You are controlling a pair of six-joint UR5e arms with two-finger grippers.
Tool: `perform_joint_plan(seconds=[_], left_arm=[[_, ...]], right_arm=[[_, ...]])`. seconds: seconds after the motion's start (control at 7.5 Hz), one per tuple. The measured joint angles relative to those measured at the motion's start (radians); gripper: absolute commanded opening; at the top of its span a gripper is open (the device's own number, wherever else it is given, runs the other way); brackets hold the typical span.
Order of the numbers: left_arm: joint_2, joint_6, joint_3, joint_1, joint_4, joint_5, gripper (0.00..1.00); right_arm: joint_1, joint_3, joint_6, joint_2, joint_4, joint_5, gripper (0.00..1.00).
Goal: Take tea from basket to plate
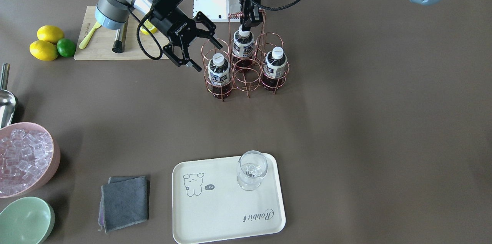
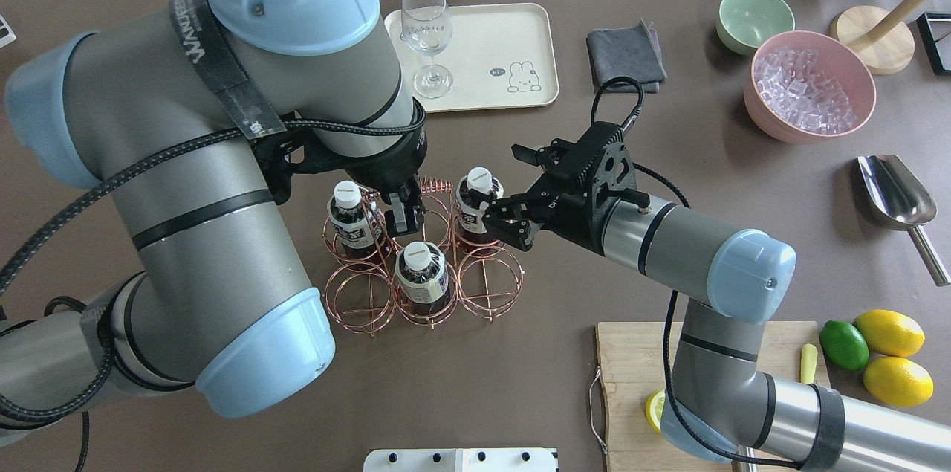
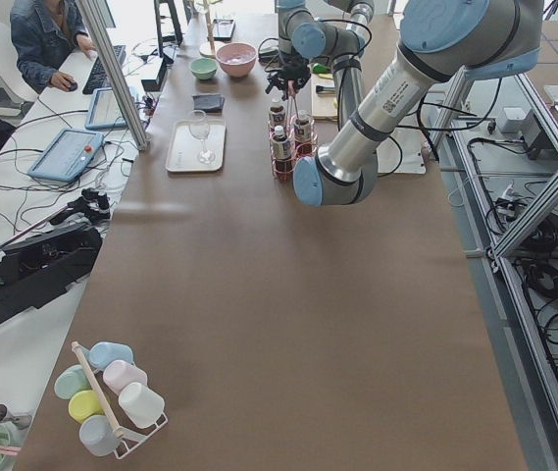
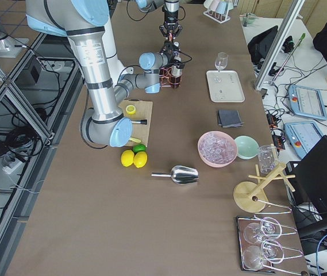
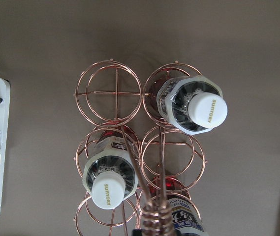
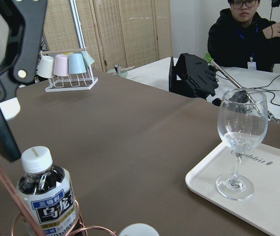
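On the brown table (image 1: 346,121), the tea (image 1: 218,70) stood in the basket (image 1: 246,82), just in front of the right pincer (image 1: 205,55), its fingers spread wide. The left pincer (image 1: 249,21) hung at the handle (image 1: 234,15); I could not tell its grip. The plate (image 1: 223,213) lay well apart.

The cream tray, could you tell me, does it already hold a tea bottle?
No, only a wine glass stands on the cream tray.

one of my black fingers (image 6: 3,132) hangs top left, above a tea bottle (image 6: 46,196) sitting in the copper basket (image 6: 2,179). off right, a wine glass (image 6: 241,142) stands on the cream tray (image 6: 277,196). pastel cups (image 6: 66,66) way back.
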Motion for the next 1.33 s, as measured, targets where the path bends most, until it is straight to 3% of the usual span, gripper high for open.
perform_joint_plan(seconds=[0.53,1.33], left_arm=[[0.0,0.0,0.002,0.0,0.0,0.0,0.0],[0.0,0.0,0.005,0.002,0.0,0.0,0.0]], right_arm=[[-0.022,-0.007,0.028,0.012,-0.002,-0.008,0.63],[-0.021,-0.019,0.026,0.025,-0.014,-0.017,0.6]])
